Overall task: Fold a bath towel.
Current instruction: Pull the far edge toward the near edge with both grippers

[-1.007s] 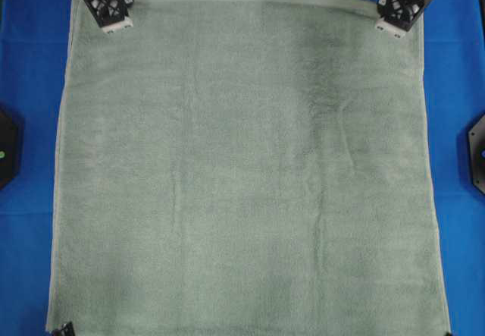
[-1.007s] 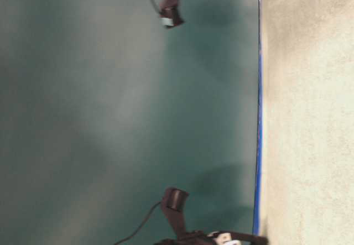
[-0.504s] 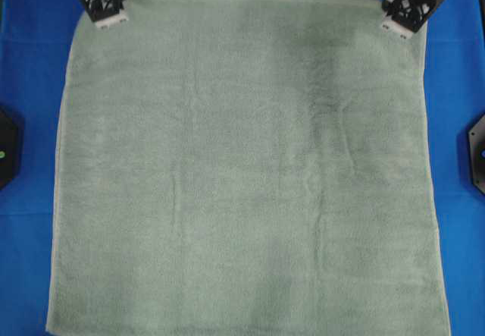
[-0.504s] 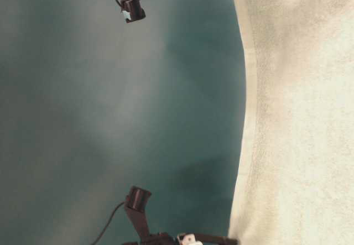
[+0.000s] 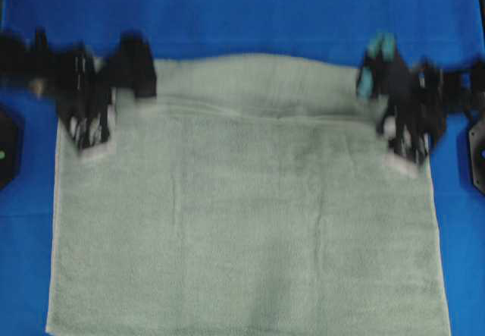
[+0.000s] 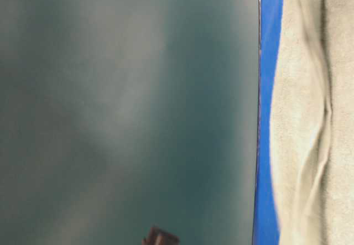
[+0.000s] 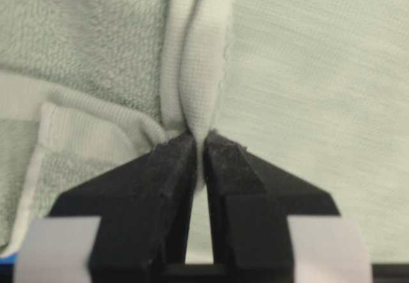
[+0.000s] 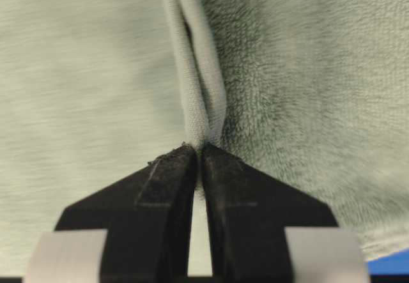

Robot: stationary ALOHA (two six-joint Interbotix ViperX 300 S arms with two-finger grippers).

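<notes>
Plainly clamped: left gripper [image 7: 199, 144] pinched tight on the towel [image 5: 250, 222], doubled hem squeezed between the black pads [image 7: 169, 168] and rising straight up from the tips. Same on the other side, right gripper [image 8: 198, 150] nipped shut on a doubled hem, plush pile to the right of it, flatter weave to the left. Seen from overhead, left gripper [image 5: 91, 127] above the towel's upper-left corner and right gripper [image 5: 405, 135] above the upper-right, both blurred, each carrying a pale corner of cloth. Between them a turned-over band across the towel's top, its fold line running from one gripper to the other. Below that, flat and smooth down to the lower frame edge; left hem straight, right hem slanting slightly outward. Beyond the towel's top edge, a broad strip of bare blue cloth [image 5: 242, 14]; narrower blue margins along both sides. In the table-level view, a thin blue strip beside the towel [image 6: 310, 118], with a long raised ridge along it.
</notes>
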